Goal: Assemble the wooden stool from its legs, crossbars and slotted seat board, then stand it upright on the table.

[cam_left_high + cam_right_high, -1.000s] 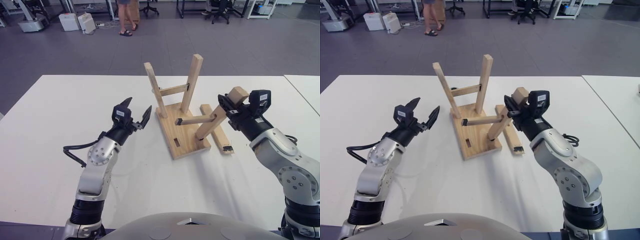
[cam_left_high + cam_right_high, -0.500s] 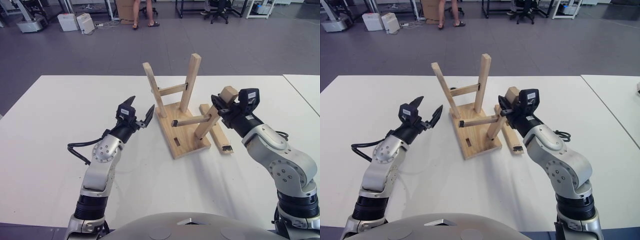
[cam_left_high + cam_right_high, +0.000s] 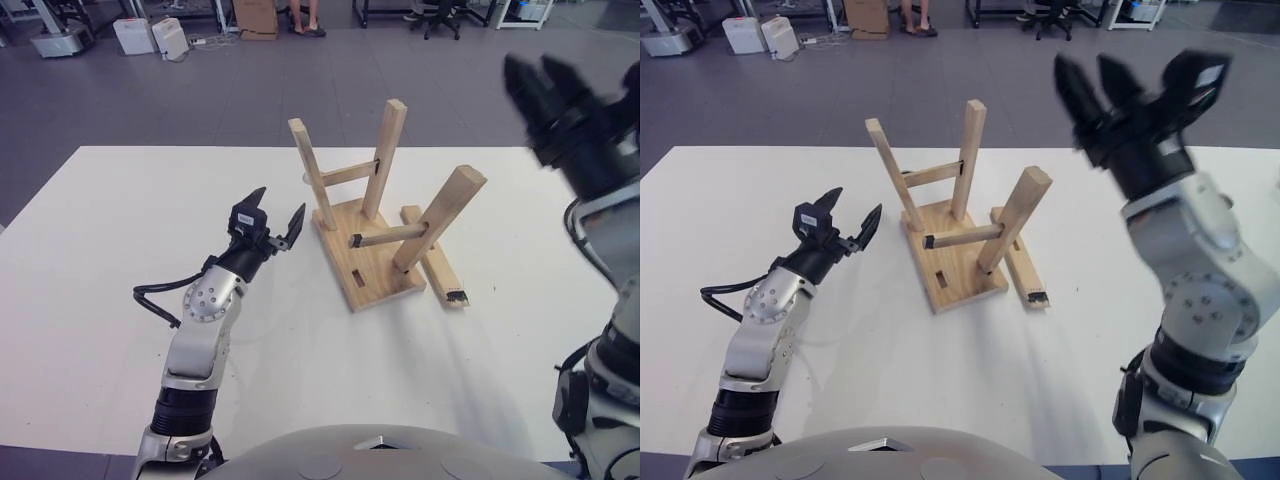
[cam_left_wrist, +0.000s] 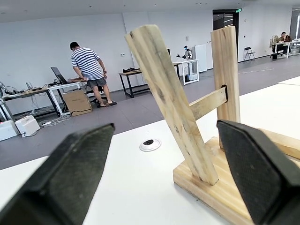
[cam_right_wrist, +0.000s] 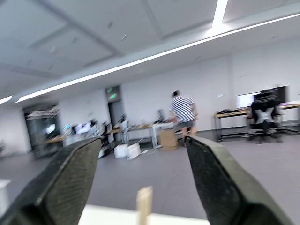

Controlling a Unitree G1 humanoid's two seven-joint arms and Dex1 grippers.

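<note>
Four legs, two crossbars and one seat board (image 3: 372, 272) make up the stool, which sits upside down near the middle of the white counter (image 3: 100, 250). The board lies flat, its long axis running from far-left to near-right. Three legs stand in it, pointing up. The far-left leg (image 3: 311, 177) leans toward the robot's left and the far-right leg (image 3: 384, 160) stands nearly upright. One crossbar (image 3: 348, 176) joins these two. The third leg (image 3: 440, 218) rises from the board's right side, tilted to the right. A second crossbar (image 3: 388, 236) sticks out of it to the left, its dark end free above the board. The fourth leg (image 3: 433, 258) lies flat on the counter, just beside the board's right edge and parallel to it.

The left gripper (image 3: 279, 205) hovers low over the counter, near the board's left side. Its forearm slopes up from the near edge. Its fingers (image 4: 70, 173) are spread apart and hold nothing, aimed at the far-left leg. The right gripper (image 3: 1137, 85) is high above the counter's right side, well apart from the stool, its fingers likewise spread wide and pointing up and away.
</note>
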